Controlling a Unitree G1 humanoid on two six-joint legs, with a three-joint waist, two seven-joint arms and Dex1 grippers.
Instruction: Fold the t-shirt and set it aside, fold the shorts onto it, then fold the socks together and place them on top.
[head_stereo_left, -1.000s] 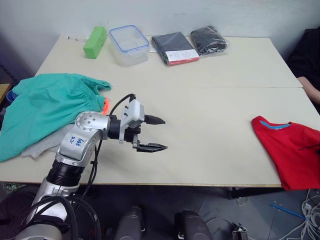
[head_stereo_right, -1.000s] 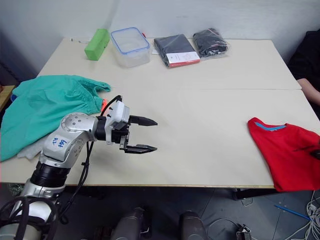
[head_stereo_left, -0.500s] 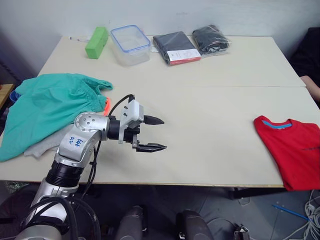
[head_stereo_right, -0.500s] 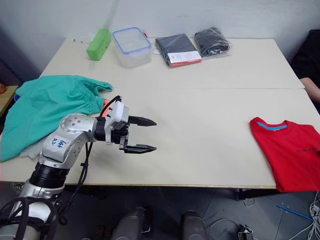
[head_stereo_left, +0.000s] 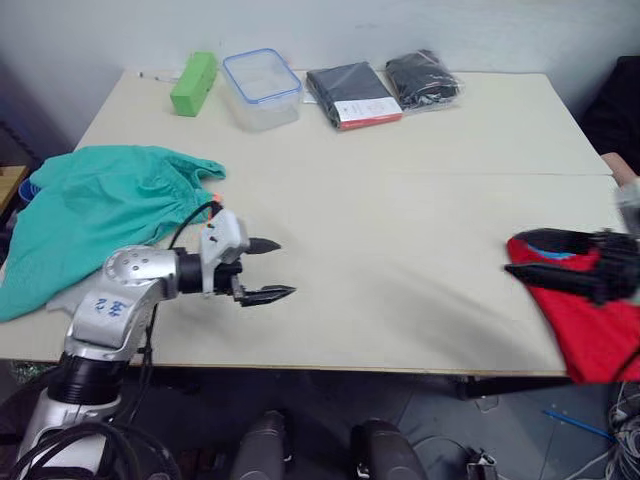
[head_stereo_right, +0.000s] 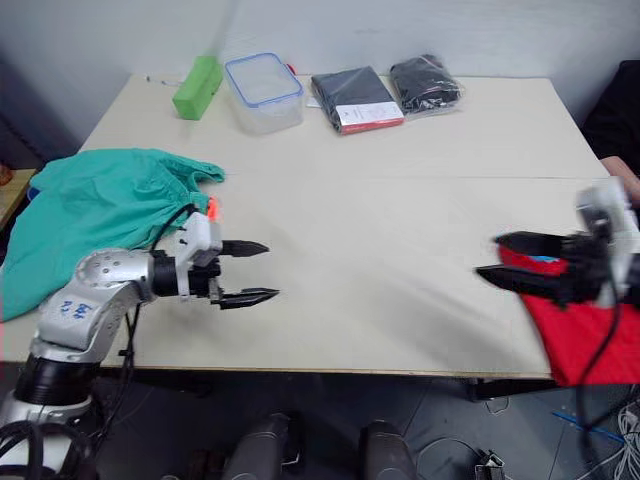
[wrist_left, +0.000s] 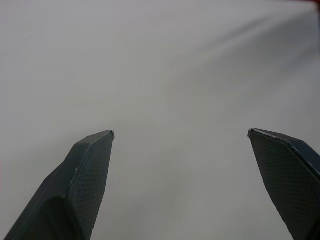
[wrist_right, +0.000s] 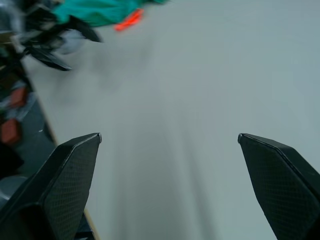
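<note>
Now lying at the right edge of the smooth beige table (head_stereo_left: 400, 200): bright red cloth t-shirt (head_stereo_left: 590, 320) with blue-trimmed neckline, partly hidden behind the right gripper (head_stereo_right: 490, 258). Spread in a rumpled heap at the left edge: teal-green fabric shorts (head_stereo_left: 100, 215) with gathered waistband and orange drawstring (head_stereo_right: 212, 208); light grey knit socks (head_stereo_left: 75, 295) peeking from under them. Compared with a second ago: right gripper newly arrived over the shirt's neckline end, black fingers spread wide; left gripper (head_stereo_left: 268, 269) drawn back toward the shorts, jaws likewise parted, holding nothing. Along the far edge: green rectangular block (head_stereo_left: 192, 84), clear plastic box with blue rim (head_stereo_left: 262, 90), flat dark packet with red-and-white label (head_stereo_left: 352, 95), glossy black bagged bundle (head_stereo_left: 422, 78).
</note>
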